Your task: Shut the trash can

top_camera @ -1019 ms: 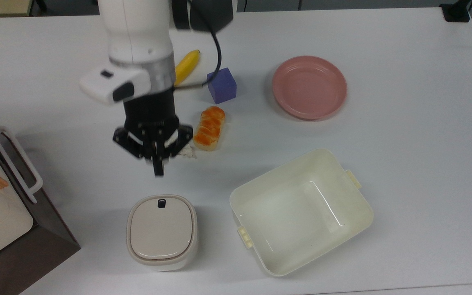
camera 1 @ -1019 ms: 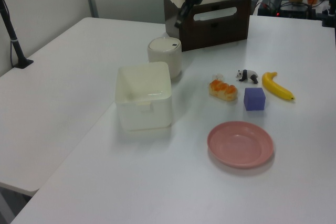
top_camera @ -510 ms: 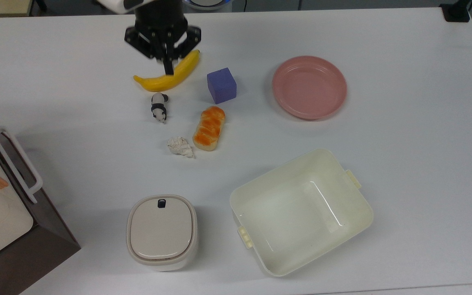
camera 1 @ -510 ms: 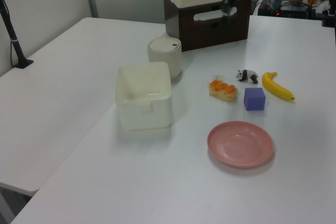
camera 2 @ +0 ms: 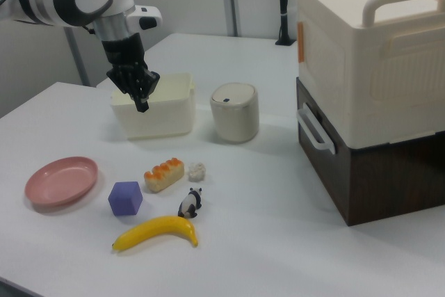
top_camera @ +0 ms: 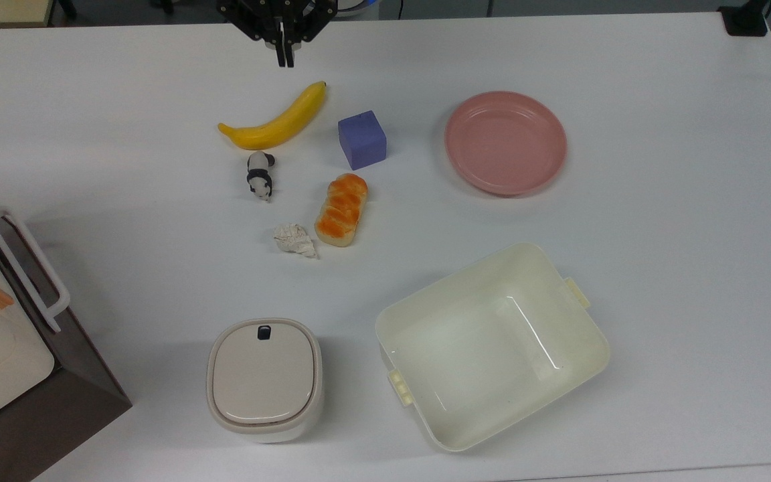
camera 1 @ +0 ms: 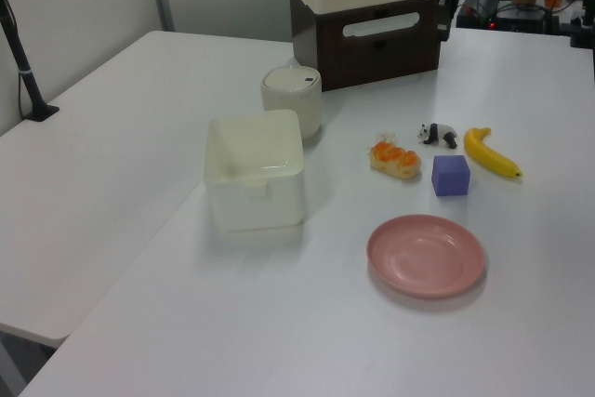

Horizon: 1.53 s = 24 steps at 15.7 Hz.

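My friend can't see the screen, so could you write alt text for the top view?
A small beige trash can stands with its lid shut on a white table, beside an open cream tub. Farther up lie a banana, a toy panda, a bread roll, a crumpled paper scrap, a purple cube and a pink plate. The robot's gripper hangs at the top edge, jaws together.

table [top_camera: 660, 268]: white | on it: trash can [top_camera: 264, 379], tub [top_camera: 492, 345], plate [top_camera: 505, 142], banana [top_camera: 275, 120], cube [top_camera: 361, 139]
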Each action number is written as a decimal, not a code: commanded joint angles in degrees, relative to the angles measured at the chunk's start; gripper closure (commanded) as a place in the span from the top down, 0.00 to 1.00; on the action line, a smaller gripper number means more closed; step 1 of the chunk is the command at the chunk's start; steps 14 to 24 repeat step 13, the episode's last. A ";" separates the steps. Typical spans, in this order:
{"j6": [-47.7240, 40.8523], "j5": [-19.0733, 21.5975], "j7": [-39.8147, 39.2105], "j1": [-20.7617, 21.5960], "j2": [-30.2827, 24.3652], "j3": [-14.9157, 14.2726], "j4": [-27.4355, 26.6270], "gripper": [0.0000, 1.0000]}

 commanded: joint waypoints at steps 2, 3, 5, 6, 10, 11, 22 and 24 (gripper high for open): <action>-0.87 -1.05 3.38 0.52 -1.57 -0.05 -1.63 0.95; -0.79 -1.22 3.38 0.61 -1.48 -0.05 -1.62 1.00; -0.79 -1.66 3.38 0.70 -1.30 -0.05 -1.62 1.00; -0.70 -2.10 3.29 1.13 -1.13 0.04 -1.62 1.00; -0.70 -5.71 3.38 2.89 0.10 0.04 -1.71 1.00; -0.70 -5.71 3.38 2.89 0.10 -0.04 -1.71 1.00; -0.79 -5.62 3.38 2.98 0.02 -0.05 -1.71 1.00; -0.79 -5.62 3.38 2.98 0.02 -0.05 -1.71 1.00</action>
